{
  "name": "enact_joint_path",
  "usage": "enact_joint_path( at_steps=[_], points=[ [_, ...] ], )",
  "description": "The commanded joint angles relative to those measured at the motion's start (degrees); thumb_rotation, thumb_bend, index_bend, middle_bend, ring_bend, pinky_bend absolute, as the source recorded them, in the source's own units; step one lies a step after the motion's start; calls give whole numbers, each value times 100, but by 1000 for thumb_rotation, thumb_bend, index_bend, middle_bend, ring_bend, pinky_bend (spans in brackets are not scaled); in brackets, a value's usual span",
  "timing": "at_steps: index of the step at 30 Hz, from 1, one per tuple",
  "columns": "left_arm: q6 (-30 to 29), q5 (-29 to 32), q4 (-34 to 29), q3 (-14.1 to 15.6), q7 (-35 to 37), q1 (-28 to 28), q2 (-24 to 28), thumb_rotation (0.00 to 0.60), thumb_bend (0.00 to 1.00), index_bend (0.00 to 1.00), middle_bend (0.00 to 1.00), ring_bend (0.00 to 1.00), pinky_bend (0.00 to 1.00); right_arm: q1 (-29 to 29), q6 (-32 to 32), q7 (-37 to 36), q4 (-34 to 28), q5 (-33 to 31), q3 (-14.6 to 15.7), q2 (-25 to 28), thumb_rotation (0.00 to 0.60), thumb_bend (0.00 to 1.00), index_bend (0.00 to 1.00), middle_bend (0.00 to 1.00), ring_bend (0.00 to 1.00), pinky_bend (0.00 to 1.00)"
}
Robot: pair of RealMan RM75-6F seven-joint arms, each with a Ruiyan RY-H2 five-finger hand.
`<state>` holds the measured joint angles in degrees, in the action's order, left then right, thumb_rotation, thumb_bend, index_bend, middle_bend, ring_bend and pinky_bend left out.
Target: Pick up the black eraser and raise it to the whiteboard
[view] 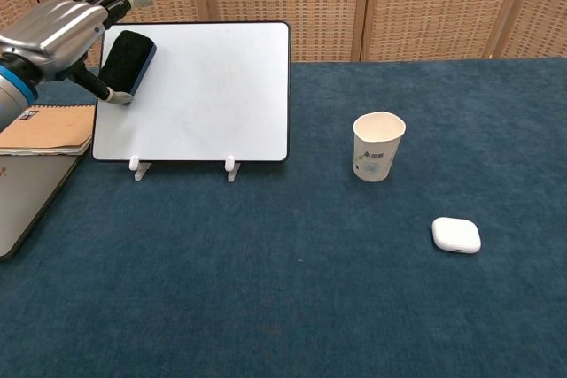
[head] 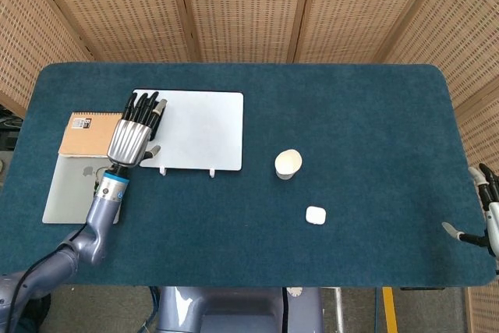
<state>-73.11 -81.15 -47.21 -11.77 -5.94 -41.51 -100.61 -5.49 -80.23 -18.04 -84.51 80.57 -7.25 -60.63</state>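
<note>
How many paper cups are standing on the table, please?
1. A single white paper cup stands upright on the dark blue table, right of the white rectangular whiteboard and behind the small white earbud case. No other cup is visible.
</note>
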Motion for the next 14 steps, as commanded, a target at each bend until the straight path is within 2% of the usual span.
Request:
enact_joint_path(
  at_steps=[1,2,5,8,10,14],
  points=[
    [-493,-207,-1711,264,-17,555,1114,600,0,0,0,0,0,12,-33,-3,-19,28,7,8,600,0,0,0,0,0],
    [-579,-156,-2311,327,-175,758,1496,600,0,0,0,0,0,21,-57,-6,-33,49,13,14,600,0,0,0,0,0],
    [-687,56,-3557,480,-597,1188,2322,600,0,0,0,0,0,41,-116,-9,-65,95,23,27,600,0,0,0,0,0],
    [-879,180,-4474,663,-800,1593,2985,600,0,0,0,0,0,66,-184,-13,-97,150,38,43,600,0,0,0,0,0],
    [-1100,232,-4996,834,-740,1951,3406,600,0,0,0,0,0,90,-247,-7,-122,190,49,52,600,0,0,0,0,0],
    [-1433,135,-5234,1032,-352,2399,3677,600,0,0,0,0,0,124,-330,-7,-149,233,58,65,600,0,0,0,0,0]
  ],
)
